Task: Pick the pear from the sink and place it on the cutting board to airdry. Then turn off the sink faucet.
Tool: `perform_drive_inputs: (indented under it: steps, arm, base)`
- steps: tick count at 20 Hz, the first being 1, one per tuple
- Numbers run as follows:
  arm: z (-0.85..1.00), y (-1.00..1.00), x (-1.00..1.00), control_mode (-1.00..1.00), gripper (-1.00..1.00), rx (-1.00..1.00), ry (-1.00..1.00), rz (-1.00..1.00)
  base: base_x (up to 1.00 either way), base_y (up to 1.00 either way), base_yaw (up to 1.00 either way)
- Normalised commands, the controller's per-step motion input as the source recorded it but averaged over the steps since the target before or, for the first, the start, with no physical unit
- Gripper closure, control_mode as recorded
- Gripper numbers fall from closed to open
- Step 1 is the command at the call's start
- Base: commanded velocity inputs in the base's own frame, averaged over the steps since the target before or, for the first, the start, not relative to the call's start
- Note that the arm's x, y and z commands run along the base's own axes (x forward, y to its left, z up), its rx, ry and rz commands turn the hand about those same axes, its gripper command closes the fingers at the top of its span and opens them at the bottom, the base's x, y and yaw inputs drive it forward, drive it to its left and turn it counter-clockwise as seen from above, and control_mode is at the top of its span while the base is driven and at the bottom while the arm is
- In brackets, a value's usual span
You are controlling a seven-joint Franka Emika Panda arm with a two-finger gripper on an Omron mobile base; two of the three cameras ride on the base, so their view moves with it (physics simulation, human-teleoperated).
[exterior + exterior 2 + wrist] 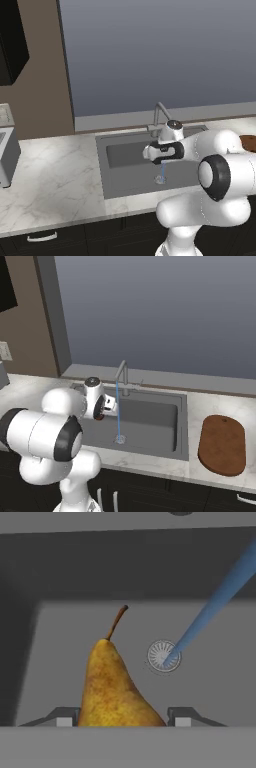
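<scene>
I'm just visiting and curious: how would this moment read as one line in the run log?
phase: carrying pear | gripper: shut on pear, above sink | faucet: running onto drain | cutting board: bare

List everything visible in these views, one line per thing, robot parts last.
pear: one, orange-brown with a thin stem, between the fingertips, above the basin
sink: one, matte grey, recessed in the counter
drain: one, round, pale, on the sink floor
sink faucet: one, grey metal, behind the sink
water stream: one, blue, falling from the spout onto the drain
cutting board: one, reddish-brown, on the counter right of the sink
counter: one, white marble
hand: one, dark fingertips, shut on the pear
</scene>
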Motion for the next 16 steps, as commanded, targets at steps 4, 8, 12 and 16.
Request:
perform_drive_inputs:
  steps: [4,8,12,16]
  arm:
    - [0.40,0.00,-0.26,-1.00,1.00,0.03,0.17,0.00]
    - [0.33,0.00,-0.31,-1.00,1.00,0.00,0.21,0.00]
    - [0.30,0.00,-0.39,-1.00,1.00,0.00,0.17,0.00]
    - [0.33,0.00,-0.44,-1.00,1.00,0.00,0.16,0.00]
  base:
    - [0.00,0.00,0.00]
    - [0.00,0.00,0.00]
    - [0.00,0.00,0.00]
    - [0.00,0.00,0.00]
